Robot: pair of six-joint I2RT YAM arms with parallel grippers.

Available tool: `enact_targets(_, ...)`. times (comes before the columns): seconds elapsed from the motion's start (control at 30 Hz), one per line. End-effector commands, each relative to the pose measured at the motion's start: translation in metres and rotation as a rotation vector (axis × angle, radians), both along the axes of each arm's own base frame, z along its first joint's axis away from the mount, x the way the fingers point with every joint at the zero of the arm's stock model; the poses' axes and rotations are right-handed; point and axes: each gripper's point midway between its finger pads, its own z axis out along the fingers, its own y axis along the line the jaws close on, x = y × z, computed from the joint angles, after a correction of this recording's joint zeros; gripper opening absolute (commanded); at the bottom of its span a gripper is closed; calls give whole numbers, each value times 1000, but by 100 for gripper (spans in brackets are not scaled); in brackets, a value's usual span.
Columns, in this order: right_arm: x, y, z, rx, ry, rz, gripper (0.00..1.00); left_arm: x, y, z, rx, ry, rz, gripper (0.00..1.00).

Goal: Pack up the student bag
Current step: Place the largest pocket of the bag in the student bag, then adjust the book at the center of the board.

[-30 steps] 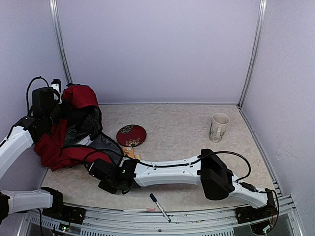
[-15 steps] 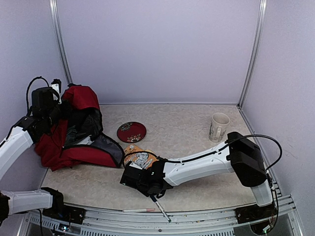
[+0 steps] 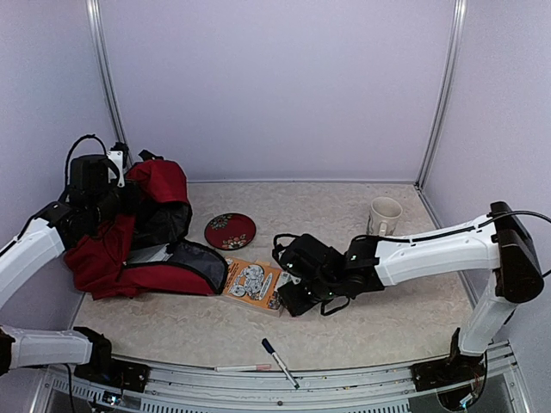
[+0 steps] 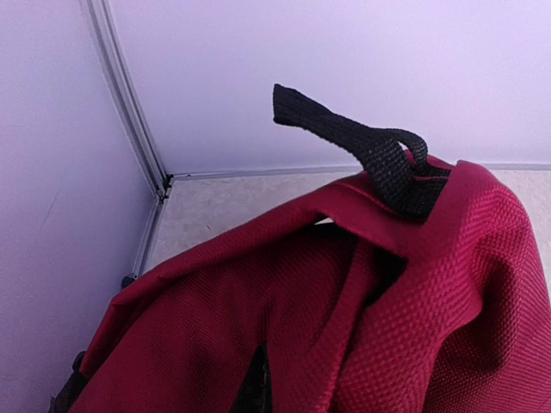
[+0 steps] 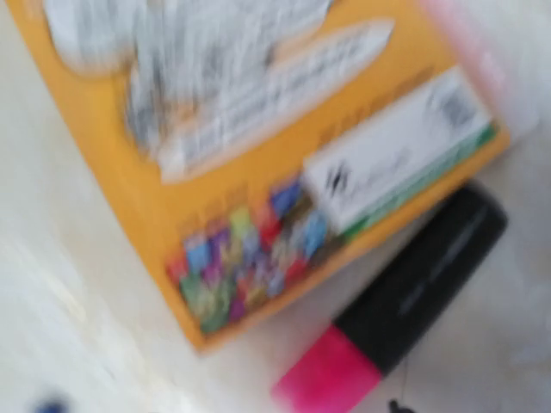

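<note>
The student bag [image 3: 159,185], dark red with black straps and a grey lining, lies at the left, its mouth facing right. My left gripper [image 3: 123,184] is shut on its top fabric and holds that edge up. In the left wrist view red cloth [image 4: 284,327] fills the lower half of the frame and hides the fingers, with a black strap loop [image 4: 379,159] above. An orange box [image 3: 254,284] lies flat just right of the bag's mouth. My right gripper [image 3: 293,303] hovers at the box's right end. The blurred right wrist view shows the box [image 5: 215,172] and a pink-and-black highlighter [image 5: 405,310], not the fingers.
A round red patterned disc [image 3: 230,231] lies behind the box. A white mug [image 3: 383,222] stands at the back right. A blue-capped pen [image 3: 277,361] and a thin pink pen [image 3: 245,368] lie by the front rail. Walls close in the left, back and right.
My right arm swung from beside the bag to the right, uncovering the orange box. The left gripper moved the bag's top a little rightward.
</note>
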Motion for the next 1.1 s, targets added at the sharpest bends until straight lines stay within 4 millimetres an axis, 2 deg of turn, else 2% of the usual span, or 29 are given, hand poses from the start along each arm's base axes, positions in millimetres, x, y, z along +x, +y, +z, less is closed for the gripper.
enact_targets(0.0, 25, 12, 27, 380, 172, -108, 62, -2, -18, 1, 21, 19, -55, 0)
enact_targets(0.07, 30, 11, 30, 439, 199, -141, 60, -6, -25, -2, 44, 50, -55, 0)
enact_targets(0.13, 33, 10, 25, 427, 206, -174, 58, -13, -26, -11, 77, 100, -21, 0)
enact_targets(0.23, 32, 12, 12, 416, 238, -196, 56, -28, -36, -37, 84, 193, -11, 1)
enact_targets(0.33, 30, 16, 3, 430, 268, -199, 50, -45, -55, -52, 39, 241, -50, 34)
enact_targets(0.43, 27, 23, -3, 452, 298, -187, 46, -63, -84, -43, 2, 220, -129, 57)
enact_targets(0.5, 24, 26, -9, 459, 322, -178, 45, -77, -107, -27, -13, 192, -187, 68)
enact_targets(0.6, 18, 19, -26, 444, 349, -190, 43, -102, -144, -8, -9, 170, -284, 79)
enact_targets(0.7, 20, 8, -38, 433, 358, -214, 43, -128, -180, -1, 15, 167, -381, 81)
enact_targets(0.8, 26, -2, -47, 429, 368, -233, 45, -154, -224, -9, 41, 175, -502, 80)
enact_targets(0.87, 32, -6, -51, 444, 380, -250, 46, -168, -255, -26, 21, 223, -605, 74)
enact_targets(0.93, 37, -7, -53, 452, 380, -258, 46, -174, -280, -48, -7, 279, -674, 65)
enact_targets(1.0, 43, -5, -52, 462, 375, -258, 46, -172, -294, -72, -17, 340, -693, 60)
enact_targets(1.07, 47, -2, -50, 479, 379, -248, 46, -157, -296, -100, -13, 412, -643, 58)
